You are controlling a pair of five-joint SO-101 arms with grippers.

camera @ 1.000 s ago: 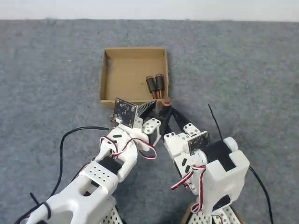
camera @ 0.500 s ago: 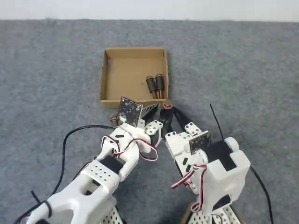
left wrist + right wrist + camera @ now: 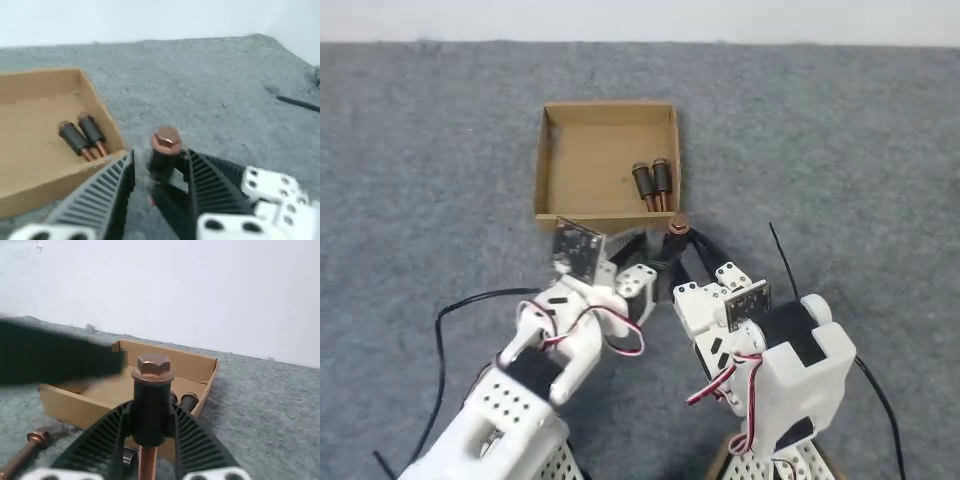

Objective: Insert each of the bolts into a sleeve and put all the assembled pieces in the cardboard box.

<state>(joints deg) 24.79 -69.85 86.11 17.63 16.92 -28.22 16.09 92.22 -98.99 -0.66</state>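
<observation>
The right gripper (image 3: 151, 414) is clamped on a black sleeve (image 3: 150, 405) held upright, with a copper bolt (image 3: 152, 368) seated in it (head on top, thread poking out below). In the high view this piece sits near the frame's centre, just below the lower right corner of the cardboard box (image 3: 548, 160). The left gripper (image 3: 161, 159) is beside it with its fingers apart. Two assembled pieces (image 3: 652, 183) lie side by side in the box's lower right corner. A loose bolt (image 3: 31, 442) lies on the grey carpet (image 3: 840, 150) outside the box.
</observation>
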